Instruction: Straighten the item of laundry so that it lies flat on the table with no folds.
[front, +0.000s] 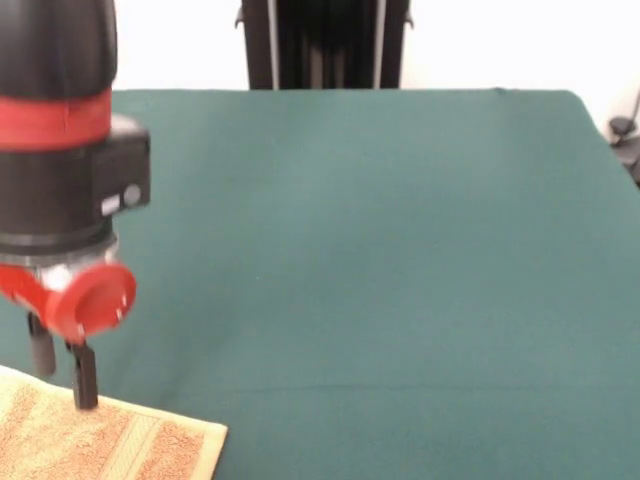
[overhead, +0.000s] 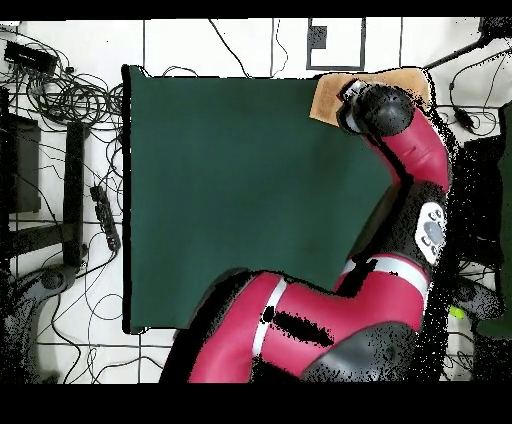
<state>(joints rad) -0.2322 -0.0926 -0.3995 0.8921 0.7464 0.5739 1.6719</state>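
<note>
The orange-tan item of laundry (front: 100, 445) lies at the lower left corner of the front view on the dark green table (front: 380, 250); it runs out of the picture, and a paler stripe crosses it near its right hem. My gripper (front: 64, 388) hangs over the towel's far edge, open, with its two black fingers (front: 86, 385) apart and their tips well above the cloth. From overhead, the towel (overhead: 328, 98) sits at the table's top right corner, and the arm's wrist (overhead: 382, 108) hides much of it along with the gripper.
The towel lies close to the table's corner and edges (overhead: 300, 78). My red arm (overhead: 300, 320) reaches over the table's lower right part. On the floor to the left are cables and a power strip (overhead: 105, 215). A black stand (front: 325, 45) rises behind the table.
</note>
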